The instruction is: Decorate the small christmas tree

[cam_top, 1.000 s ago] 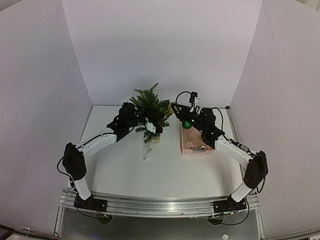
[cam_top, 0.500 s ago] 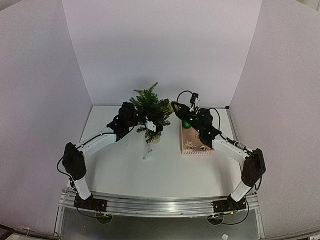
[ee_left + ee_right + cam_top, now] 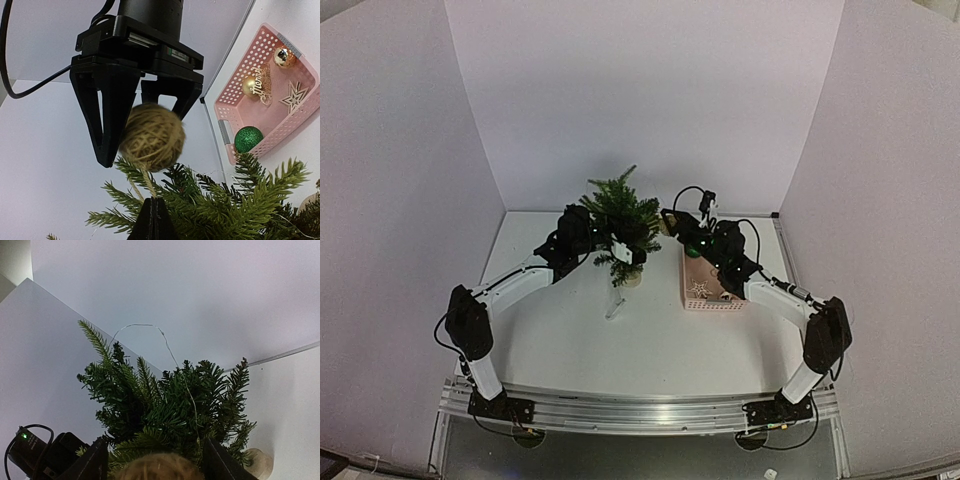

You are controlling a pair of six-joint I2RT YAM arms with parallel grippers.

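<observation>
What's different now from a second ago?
The right arm swung in a little toward the small christmas tree. The right gripper spread its fingers wider around the twine ball, seemingly letting it go. The left gripper stayed shut by the tree. The tree and the pink basket did not move.

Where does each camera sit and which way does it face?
Top external: above, behind the bases, looking down on the white table; both arms show.
Left wrist: beside the small dark green fir tree, facing the right tool and pink perforated basket; own left tool shows.
Right wrist: faces the tree oppositely; own fingers show.
Shared: both wrist views hold the round brown twine ball.
</observation>
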